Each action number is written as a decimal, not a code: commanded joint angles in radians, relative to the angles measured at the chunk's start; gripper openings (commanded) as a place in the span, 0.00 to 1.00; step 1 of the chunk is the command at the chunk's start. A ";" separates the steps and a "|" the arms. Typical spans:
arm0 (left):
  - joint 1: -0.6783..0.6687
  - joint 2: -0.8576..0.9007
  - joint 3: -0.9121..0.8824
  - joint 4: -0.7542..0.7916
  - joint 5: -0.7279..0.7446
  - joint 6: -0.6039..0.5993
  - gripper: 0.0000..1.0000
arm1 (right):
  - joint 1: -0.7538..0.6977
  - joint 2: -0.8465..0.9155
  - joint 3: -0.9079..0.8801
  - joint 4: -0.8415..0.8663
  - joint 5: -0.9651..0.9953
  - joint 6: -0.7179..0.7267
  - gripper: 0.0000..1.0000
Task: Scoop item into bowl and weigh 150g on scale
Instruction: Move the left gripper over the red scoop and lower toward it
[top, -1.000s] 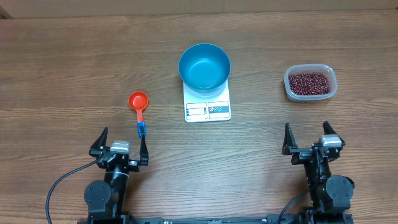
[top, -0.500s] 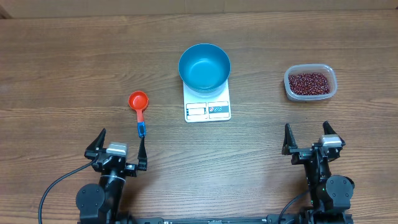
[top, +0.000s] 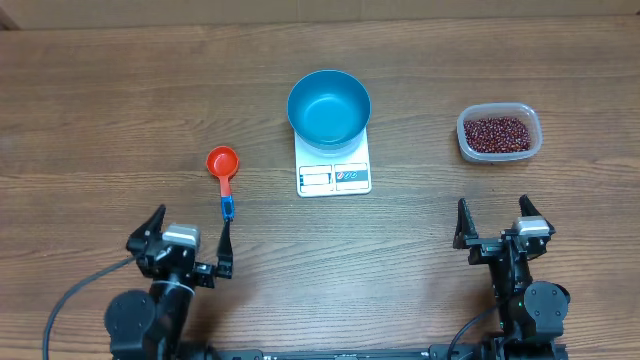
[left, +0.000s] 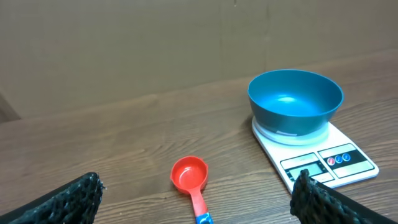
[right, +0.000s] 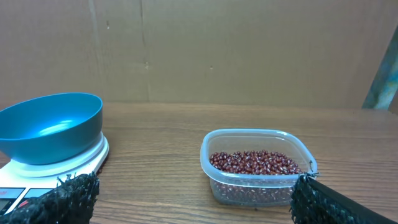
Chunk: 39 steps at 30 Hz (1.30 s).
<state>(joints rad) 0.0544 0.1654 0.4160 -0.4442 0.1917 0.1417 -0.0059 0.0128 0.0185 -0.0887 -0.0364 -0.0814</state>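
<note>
Both grippers spread wide, empty
Left gripper (top: 188, 232) fingers sit just short of the scoop (top: 223, 172); right gripper (top: 493, 222) touches nothing.

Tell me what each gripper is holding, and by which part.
Nothing is held. The left gripper stands open and empty near the handle end of the scoop; the right gripper is open and empty too.

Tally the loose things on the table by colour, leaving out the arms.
Blue: 1, the bowl
White: 1, the scale
Red: 1, the scoop
Clear: 1, the tub holding beans
Total: 4
</note>
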 joint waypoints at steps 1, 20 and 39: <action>0.007 0.092 0.095 -0.013 0.026 0.008 1.00 | 0.006 -0.010 -0.011 0.005 0.010 0.003 1.00; 0.004 0.634 0.520 -0.306 0.039 0.012 1.00 | 0.006 -0.010 -0.011 0.005 0.010 0.003 1.00; 0.004 0.941 0.705 -0.488 0.045 0.008 1.00 | 0.006 -0.010 -0.011 0.005 0.010 0.003 1.00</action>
<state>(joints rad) 0.0544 1.0748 1.0649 -0.9203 0.2173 0.1417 -0.0059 0.0128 0.0185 -0.0891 -0.0364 -0.0814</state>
